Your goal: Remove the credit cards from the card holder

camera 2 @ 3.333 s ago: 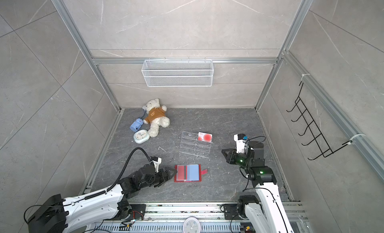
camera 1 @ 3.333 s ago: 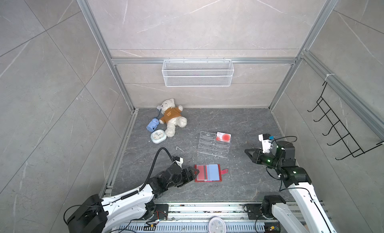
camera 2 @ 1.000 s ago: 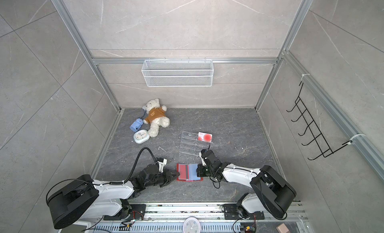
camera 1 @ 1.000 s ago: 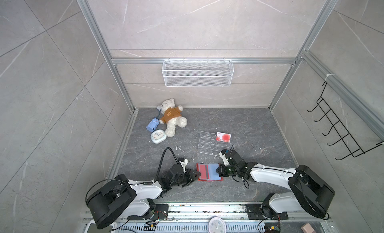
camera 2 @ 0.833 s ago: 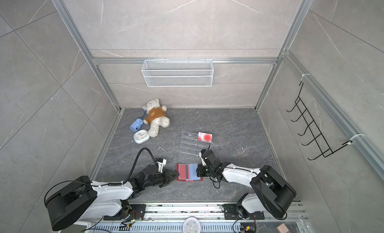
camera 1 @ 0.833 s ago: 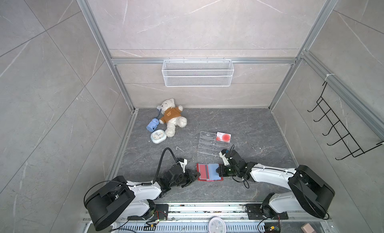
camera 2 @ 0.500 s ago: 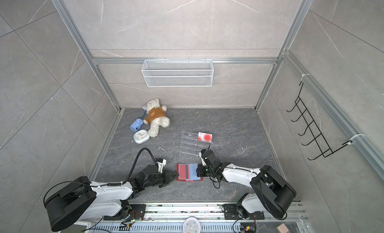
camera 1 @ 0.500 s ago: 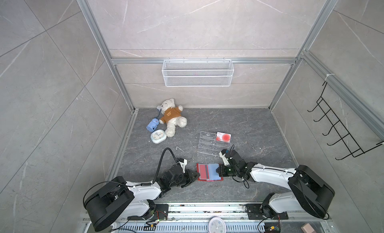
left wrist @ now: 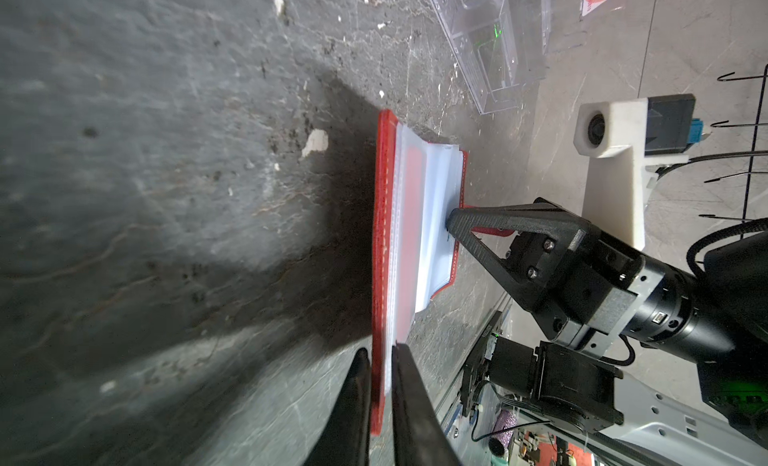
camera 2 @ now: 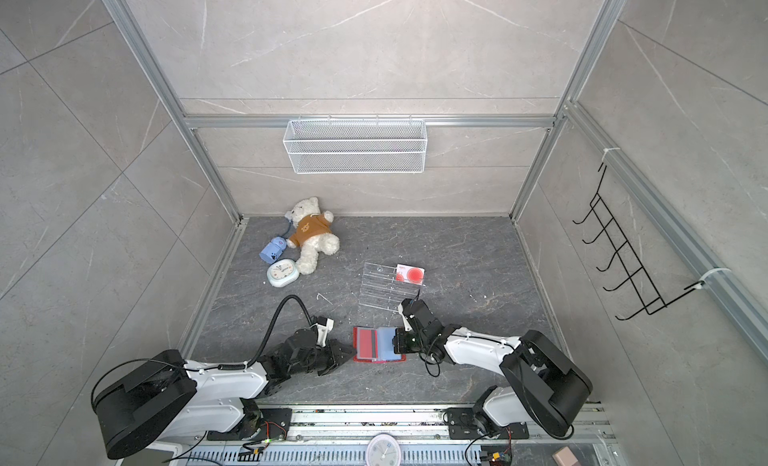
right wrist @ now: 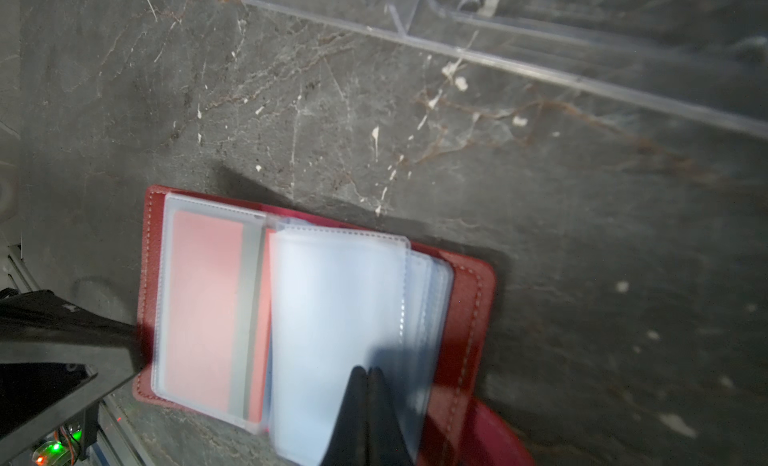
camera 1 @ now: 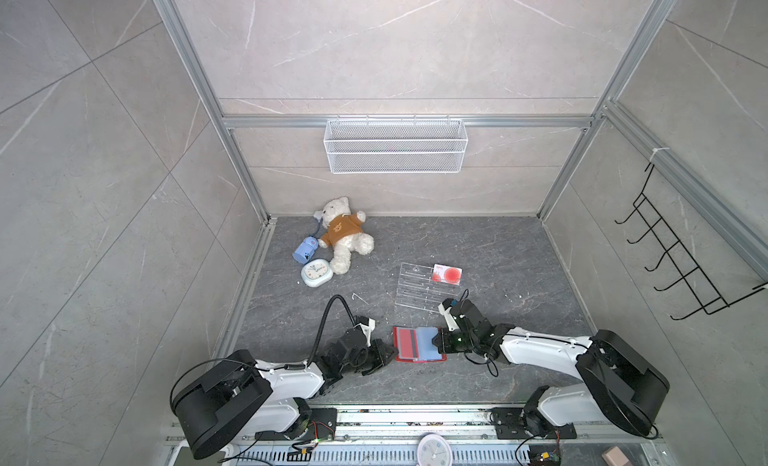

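Observation:
The red card holder [camera 1: 417,344] [camera 2: 377,344] lies open on the dark floor, pale blue sleeves up. My left gripper [camera 1: 388,353] [left wrist: 380,355] is at its left edge, shut on the red cover [left wrist: 380,235] and the lowest sleeve. My right gripper [camera 1: 436,343] [right wrist: 368,370] is shut, its tips resting on the fanned sleeves of the right half [right wrist: 336,310]. A pink-red card with a grey stripe [right wrist: 203,310] shows inside the left sleeve. One white credit card with a red circle [camera 1: 447,274] [camera 2: 410,274] lies on the clear rack.
A clear acrylic tiered rack [camera 1: 419,293] stands just behind the holder. A teddy bear [camera 1: 343,235], a small clock [camera 1: 316,273] and a blue toy [camera 1: 305,251] lie at the back left. A wire basket [camera 1: 395,152] and a hook rack [camera 1: 681,268] hang on the walls.
The right arm came down from the right side onto the holder's sleeves. Over the last second the left gripper's jaws narrowed onto the holder's left edge; the holder stayed in place.

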